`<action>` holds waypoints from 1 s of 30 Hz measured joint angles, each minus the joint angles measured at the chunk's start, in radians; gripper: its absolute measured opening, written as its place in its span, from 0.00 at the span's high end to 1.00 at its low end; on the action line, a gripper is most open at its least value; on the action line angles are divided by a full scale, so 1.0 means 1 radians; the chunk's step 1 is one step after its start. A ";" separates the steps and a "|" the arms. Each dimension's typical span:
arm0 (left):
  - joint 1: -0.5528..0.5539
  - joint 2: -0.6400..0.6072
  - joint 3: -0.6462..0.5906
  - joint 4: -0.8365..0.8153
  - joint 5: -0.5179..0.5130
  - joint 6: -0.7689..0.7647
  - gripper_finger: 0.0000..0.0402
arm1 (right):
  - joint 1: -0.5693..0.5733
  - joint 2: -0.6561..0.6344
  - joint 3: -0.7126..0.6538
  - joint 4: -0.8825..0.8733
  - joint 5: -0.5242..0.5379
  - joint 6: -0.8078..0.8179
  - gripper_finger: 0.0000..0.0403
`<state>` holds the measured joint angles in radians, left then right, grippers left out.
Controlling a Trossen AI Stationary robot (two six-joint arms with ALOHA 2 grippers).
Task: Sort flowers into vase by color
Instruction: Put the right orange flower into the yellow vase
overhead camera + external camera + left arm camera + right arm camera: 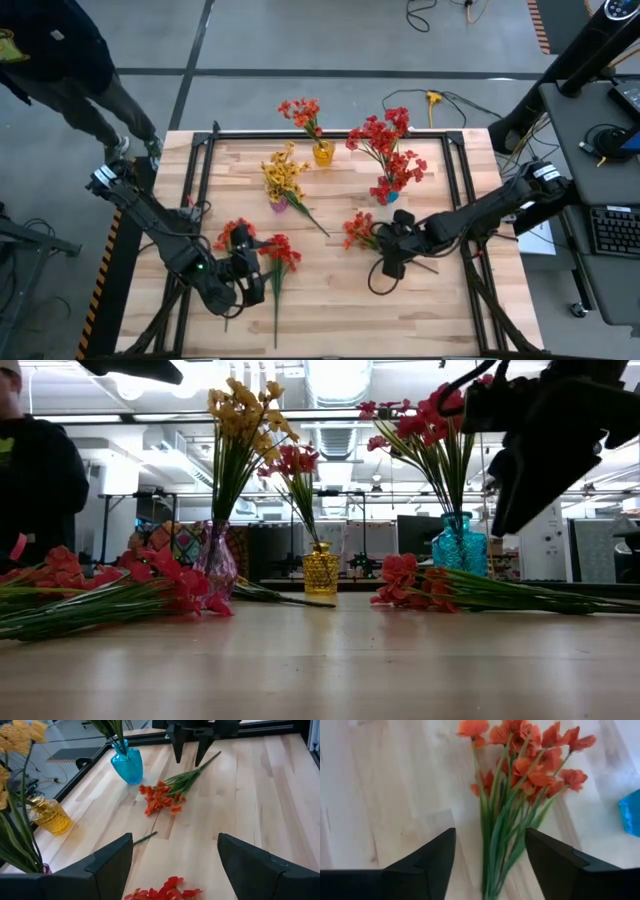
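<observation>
The right gripper [392, 252] hangs over the table [340, 310] with its fingers [427, 862] spread wide, released; an orange-red spray [520, 780] lies flat between them, stems running under the gap, blossoms pointing away to the left; the fingers do not touch the stems. The left gripper [250, 272] is also spread and holds nothing; two red sprays [278, 252] lie flat just beside it, blossoms near its tips. The yellow flowers [284, 172] stand in a purple vase [279, 204]; red ones stand in the yellow vase [323, 152] and in the blue vase.
</observation>
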<state>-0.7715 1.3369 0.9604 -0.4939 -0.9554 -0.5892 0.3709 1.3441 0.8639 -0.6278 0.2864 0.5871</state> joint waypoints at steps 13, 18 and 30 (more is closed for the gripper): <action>0.000 -0.012 0.000 -0.019 -0.003 -0.004 0.32 | 0.024 0.168 -0.011 0.001 0.065 0.053 0.12; 0.000 -0.012 0.000 -0.020 -0.003 -0.003 0.32 | 0.006 0.241 -0.010 0.005 0.050 0.110 0.13; 0.001 -0.012 -0.001 -0.023 -0.005 -0.003 0.32 | -0.006 0.236 -0.013 0.021 0.037 0.113 0.39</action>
<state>-0.7704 1.3252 0.9596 -0.5167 -0.9604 -0.5922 0.3653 1.5805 0.8507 -0.6066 0.3239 0.7000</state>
